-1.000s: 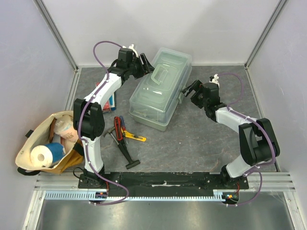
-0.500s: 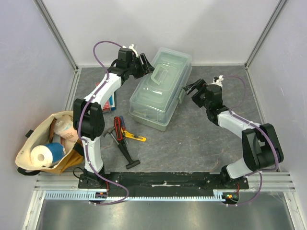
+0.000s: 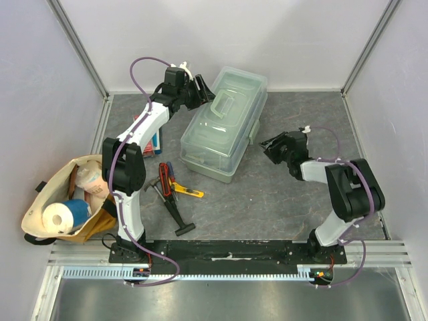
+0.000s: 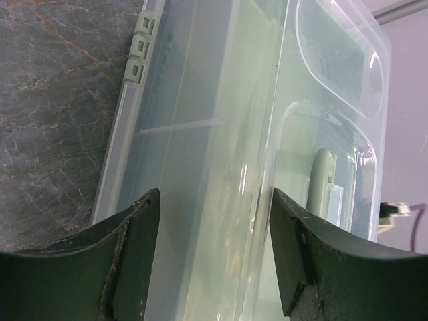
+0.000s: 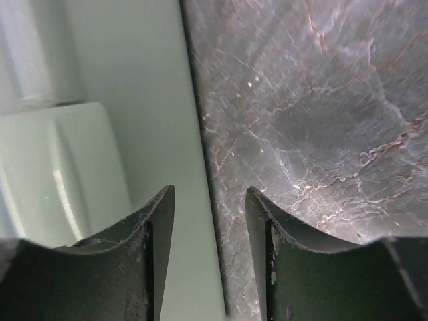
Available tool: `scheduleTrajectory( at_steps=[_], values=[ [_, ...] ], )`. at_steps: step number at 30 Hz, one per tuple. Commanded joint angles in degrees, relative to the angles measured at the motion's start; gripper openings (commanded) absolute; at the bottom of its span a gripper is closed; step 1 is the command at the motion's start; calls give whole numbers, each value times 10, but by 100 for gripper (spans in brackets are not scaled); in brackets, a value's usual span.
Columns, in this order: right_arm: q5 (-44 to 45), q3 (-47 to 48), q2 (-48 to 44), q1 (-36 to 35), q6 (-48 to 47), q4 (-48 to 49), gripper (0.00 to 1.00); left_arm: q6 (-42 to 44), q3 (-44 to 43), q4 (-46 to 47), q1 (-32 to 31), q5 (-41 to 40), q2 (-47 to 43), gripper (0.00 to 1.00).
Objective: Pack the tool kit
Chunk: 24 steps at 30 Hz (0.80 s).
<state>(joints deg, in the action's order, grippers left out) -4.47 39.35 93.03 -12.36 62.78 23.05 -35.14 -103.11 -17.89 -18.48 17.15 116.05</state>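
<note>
The pale-green translucent toolbox [image 3: 224, 124] lies closed and slanted at the middle back, its lid handle [image 3: 224, 103] on top. My left gripper [image 3: 202, 90] is closed on the box's far left edge, its jaws astride the lid rim [image 4: 267, 167]. My right gripper [image 3: 267, 146] is open and empty, low by the box's right side [image 5: 100, 134], over the table. A black hammer [image 3: 172, 208], a red-black cutter [image 3: 165, 175] and a yellow knife [image 3: 188, 191] lie on the table in front of the box.
A tan cloth bag [image 3: 67, 200] with a paper roll sits at the near left. A flat red-and-blue packet [image 3: 152, 137] lies under the left arm. Grey walls and metal posts ring the table.
My right gripper has dropped and drawn back from the box's right latch toward the table. The left arm and the box have not moved.
</note>
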Motion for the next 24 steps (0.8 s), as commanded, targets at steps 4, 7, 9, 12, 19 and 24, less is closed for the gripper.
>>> scheduleTrajectory(
  at_steps=[4,7,9,12,19,24],
  values=[
    [-95,-11,86,1,102,223,47,18,33,-113,-14,52,9,68],
    [-122,-12,120,-1,143,331,43,16,37,-113,-15,60,8,68],
    [-147,-15,144,-2,171,421,38,13,39,-111,-16,65,8,68],
    [-166,-26,177,-1,233,559,35,9,41,-107,-16,74,10,67],
    [-175,-35,218,-2,290,742,33,8,34,-106,-19,77,11,67],
    [-181,-31,206,-2,281,741,35,8,33,-106,-20,78,11,67]
  ],
)
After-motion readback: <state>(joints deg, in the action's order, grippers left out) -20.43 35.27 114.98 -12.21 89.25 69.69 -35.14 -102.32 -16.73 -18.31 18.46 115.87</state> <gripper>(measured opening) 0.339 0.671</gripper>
